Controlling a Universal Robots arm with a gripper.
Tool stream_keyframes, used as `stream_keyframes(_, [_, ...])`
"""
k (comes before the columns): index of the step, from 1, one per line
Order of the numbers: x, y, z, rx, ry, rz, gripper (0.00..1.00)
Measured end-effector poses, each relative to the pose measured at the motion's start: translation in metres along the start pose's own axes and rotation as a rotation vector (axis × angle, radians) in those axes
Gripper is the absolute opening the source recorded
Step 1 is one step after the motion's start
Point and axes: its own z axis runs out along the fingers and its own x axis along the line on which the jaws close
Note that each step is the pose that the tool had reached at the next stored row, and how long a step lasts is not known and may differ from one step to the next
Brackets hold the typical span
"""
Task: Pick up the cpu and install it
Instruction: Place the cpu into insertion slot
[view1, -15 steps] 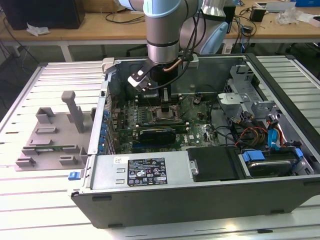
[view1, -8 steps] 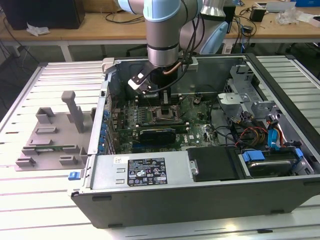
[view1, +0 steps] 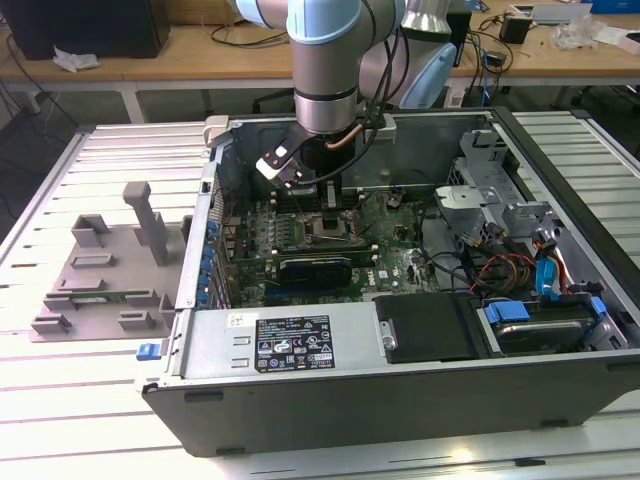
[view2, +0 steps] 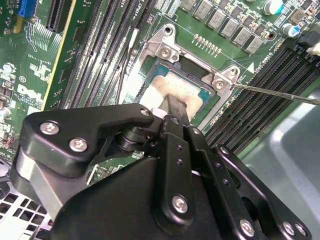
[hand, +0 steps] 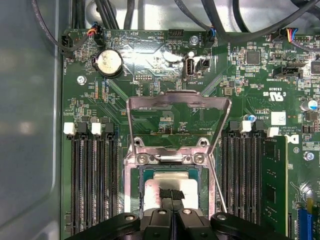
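Cpu (hand: 160, 182) lying in its socket (hand: 131, 192) under the gripper (hand: 171, 194)

The computer case (view1: 400, 400) is lying open all around the gripper. The green board (hand: 150, 55) is spreading out under it. The socket is sitting right below the tips, and its metal lid (hand: 177, 98) is standing open just past them. The cpu is resting inside, looking flat. The fingers (hand: 164, 197) are pressing together and touching its shiny top. If the cpu is sitting crooked, a push could be bending tiny pins.
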Motion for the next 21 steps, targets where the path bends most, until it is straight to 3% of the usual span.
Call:
stream_keyframes(5, [-0.0001,0.0005,-0.0100,-0.0005,0.0007,0.000,0.11])
stream_keyframes(8, [-0.0007,0.0012,-0.0268,-0.0004,0.0005,0.000,0.11])
stream_keyframes(15, [-0.0017,0.0024,-0.0544,-0.0003,0.0005,0.000,0.11])
stream_keyframes(21, [-0.0017,0.0024,-0.0554,-0.0004,0.0005,0.000,0.11])
